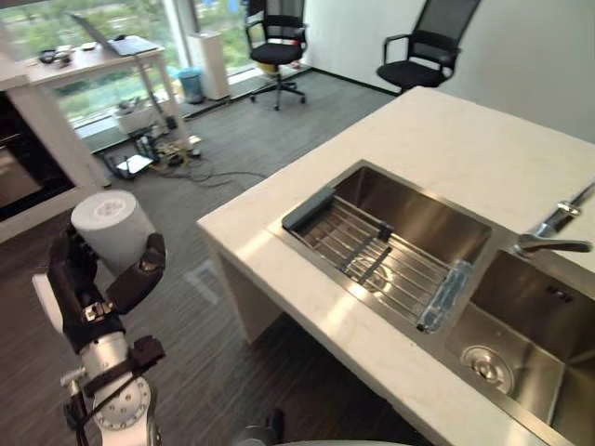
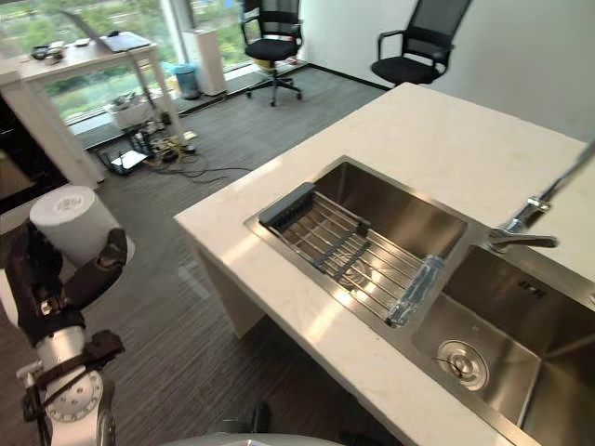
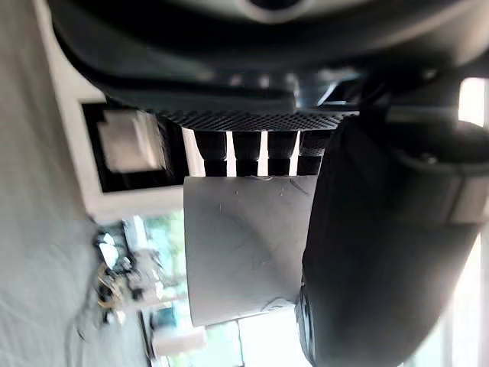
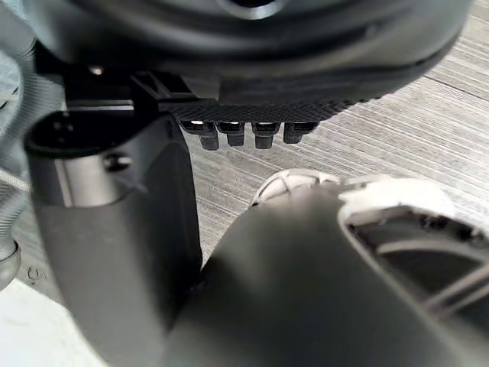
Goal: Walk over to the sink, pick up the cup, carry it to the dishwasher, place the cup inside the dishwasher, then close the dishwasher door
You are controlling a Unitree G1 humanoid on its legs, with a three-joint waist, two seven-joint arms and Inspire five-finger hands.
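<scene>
The left hand (image 1: 88, 288) is gripping the white cup (image 1: 112, 230) upright, with fingers and thumb curling round it, out over the grey floor (image 1: 242, 149) and well apart from the sink (image 1: 409, 218) in the pale counter (image 1: 446, 139) — while the right hand (image 4: 114, 229) is hanging above the floor, and it is spread open.

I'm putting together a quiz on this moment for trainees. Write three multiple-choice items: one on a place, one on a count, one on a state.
1. Where is the cup? A in the sink; B in the left hand; C on the counter.
2. How many office chairs stand at the back? A one; B four; C two.
3. What is the left hand doing? A gripping the cup; B lying open; C curled on nothing.
1 B: it stands up from the hand, off the counter. 2 C: two black chairs near the far wall. 3 A: fingers and thumb wrap it.
</scene>
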